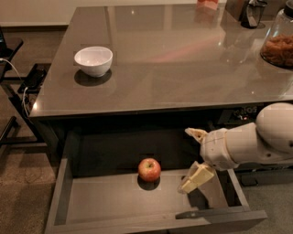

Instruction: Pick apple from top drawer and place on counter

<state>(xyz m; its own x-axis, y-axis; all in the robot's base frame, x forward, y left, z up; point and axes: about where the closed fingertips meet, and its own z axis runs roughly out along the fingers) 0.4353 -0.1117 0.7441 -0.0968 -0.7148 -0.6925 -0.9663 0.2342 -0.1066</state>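
Note:
The red apple point(149, 169) with yellowish patches sits on the flat grey bottom of the open top drawer point(114, 203), near its middle. My gripper point(191, 157) is open, inside the drawer space to the right of the apple, apart from it. One finger point(197, 134) points up near the counter's underside and the other point(194, 178) hangs low over the drawer bottom. The glossy grey-brown counter point(174, 59) spreads above the drawer.
A white bowl point(93, 61) stands on the counter's left part. A glass jar with brown contents point(278, 43) is at the right edge. A dark object point(251, 11) stands at the back right. Dark furniture and cables point(18, 87) are left of the counter.

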